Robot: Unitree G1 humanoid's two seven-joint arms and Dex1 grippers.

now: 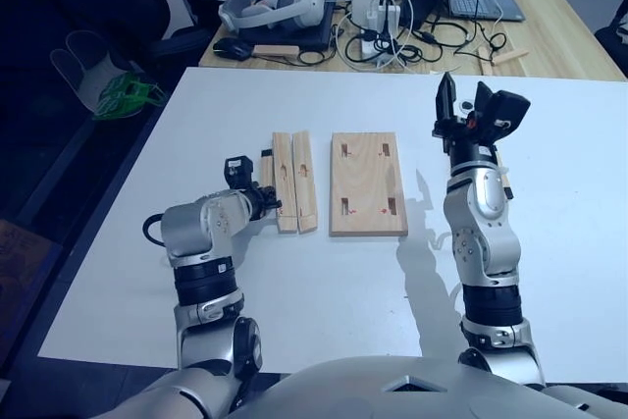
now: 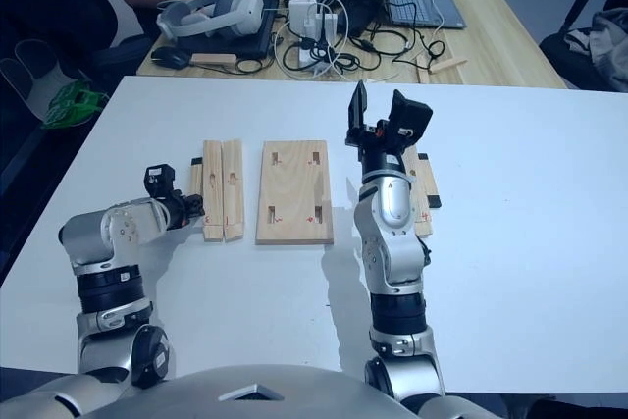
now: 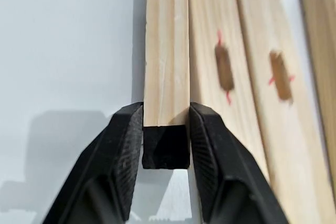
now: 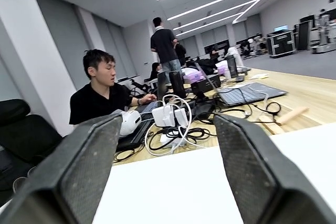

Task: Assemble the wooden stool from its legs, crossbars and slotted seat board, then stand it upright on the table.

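The slotted seat board [image 1: 368, 183] lies flat in the middle of the white table [image 1: 294, 291]. Just left of it two slotted wooden legs [image 1: 295, 182] lie side by side. A thin crossbar [image 3: 167, 51] lies against their left side, and my left gripper [image 3: 166, 114] is shut on its dark near end, low on the table [image 1: 257, 193]. More wooden pieces [image 2: 424, 182] lie right of the board, partly hidden behind my right arm. My right gripper [image 1: 471, 105] is raised above the table, pointing up and away, open with nothing between its fingers [image 4: 79, 177].
A wooden desk [image 1: 549, 36] stands behind the table's far edge, carrying a headset [image 1: 275, 4], laptops and tangled cables [image 1: 383, 22]. The table's left edge drops off near my left arm. Bare tabletop stretches to the front and far right.
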